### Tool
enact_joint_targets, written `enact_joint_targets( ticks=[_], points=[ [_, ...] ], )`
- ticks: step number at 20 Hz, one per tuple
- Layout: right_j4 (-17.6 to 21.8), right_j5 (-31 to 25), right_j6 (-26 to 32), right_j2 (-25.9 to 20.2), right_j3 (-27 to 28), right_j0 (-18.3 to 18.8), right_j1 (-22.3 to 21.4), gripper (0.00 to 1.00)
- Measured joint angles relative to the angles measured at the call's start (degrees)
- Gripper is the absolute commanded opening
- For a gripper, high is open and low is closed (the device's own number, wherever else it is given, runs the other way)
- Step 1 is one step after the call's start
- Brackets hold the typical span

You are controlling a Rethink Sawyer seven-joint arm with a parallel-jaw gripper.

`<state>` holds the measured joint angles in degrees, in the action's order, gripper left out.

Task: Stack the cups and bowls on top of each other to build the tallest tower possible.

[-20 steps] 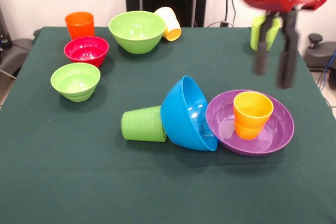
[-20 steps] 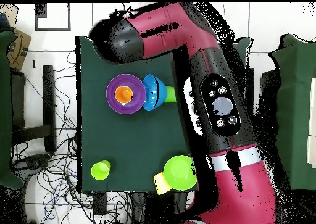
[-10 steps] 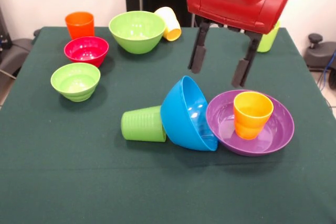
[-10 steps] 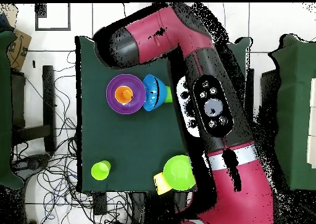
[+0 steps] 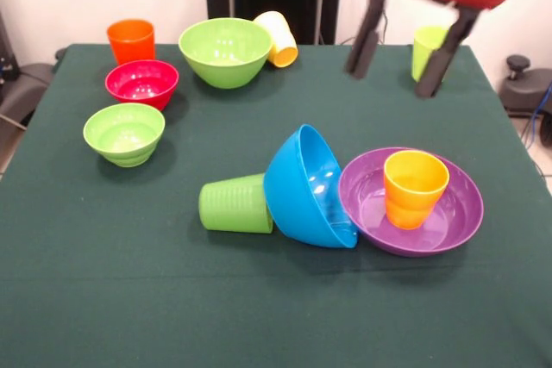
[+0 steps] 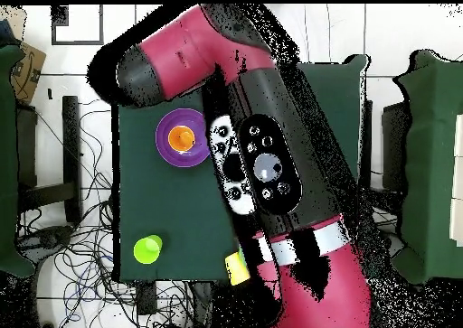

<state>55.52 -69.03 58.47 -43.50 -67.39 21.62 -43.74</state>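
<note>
In the front view my gripper [image 5: 390,82] hangs open and empty above the table's far right, well above and behind the purple bowl [image 5: 454,217]. An orange-yellow cup [image 5: 414,187] stands in that bowl. A large blue bowl [image 5: 308,187] is tipped on its side, leaning on the purple bowl's left rim. A green ribbed cup [image 5: 234,203] lies on its side against the blue bowl. A yellow-green cup [image 5: 427,47] stands far right, partly behind one finger. The overhead view shows the purple bowl [image 6: 163,136], its cup [image 6: 184,138] and the yellow-green cup [image 6: 147,248].
At the far left stand an orange cup [image 5: 131,40], a small red bowl [image 5: 141,82], a small lime green bowl [image 5: 124,133] and a large lime green bowl [image 5: 225,51]. A pale yellow cup [image 5: 278,38] lies on its side beside it. The arm [image 6: 258,162] covers much of the overhead view.
The gripper shifted a little left at the same height, staying above the far right. In the overhead view the arm now covers the blue and large green bowls. No object moved.
</note>
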Motion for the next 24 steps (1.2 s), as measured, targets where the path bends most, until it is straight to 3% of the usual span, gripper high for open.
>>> enact_joint_targets(
  ticks=[10,24],
  points=[
    [3.3,0.0,0.0,1.8,0.0,-4.7,-3.0,1.0],
    [4.2,0.0,0.0,3.7,0.0,-3.6,-0.8,1.0]
  ],
)
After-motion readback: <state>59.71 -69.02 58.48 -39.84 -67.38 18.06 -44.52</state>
